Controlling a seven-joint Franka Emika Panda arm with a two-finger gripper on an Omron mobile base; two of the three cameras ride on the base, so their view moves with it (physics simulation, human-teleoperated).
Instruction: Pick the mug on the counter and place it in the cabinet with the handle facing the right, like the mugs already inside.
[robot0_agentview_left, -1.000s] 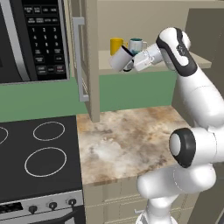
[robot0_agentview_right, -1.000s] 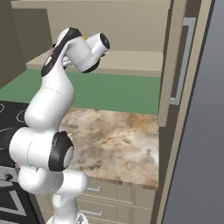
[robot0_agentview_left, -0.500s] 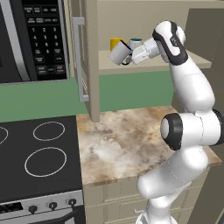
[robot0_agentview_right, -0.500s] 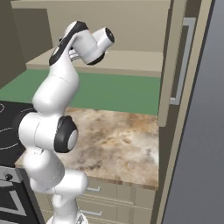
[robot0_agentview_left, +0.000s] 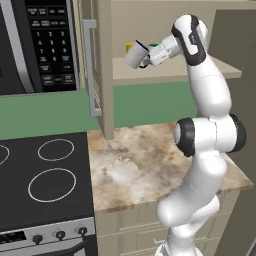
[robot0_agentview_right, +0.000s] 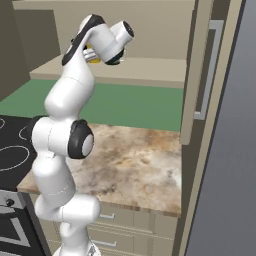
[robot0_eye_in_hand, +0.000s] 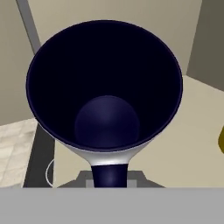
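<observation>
Grey-and-navy mug (robot0_agentview_left: 136, 55) is up at the cabinet (robot0_agentview_left: 106, 70) opening, held in the air above the front of the shelf (robot0_agentview_left: 170, 74), tilted on its side, well above the marbled bench (robot0_agentview_left: 145, 160). Claw (robot0_agentview_left: 150, 54) is closed on the mug. In the hand view the navy inside (robot0_eye_in_hand: 105, 87) faces the camera, handle (robot0_eye_in_hand: 109, 174) toward the bottom. Yellow mug (robot0_agentview_left: 129, 48) sits on the shelf just behind it.
</observation>
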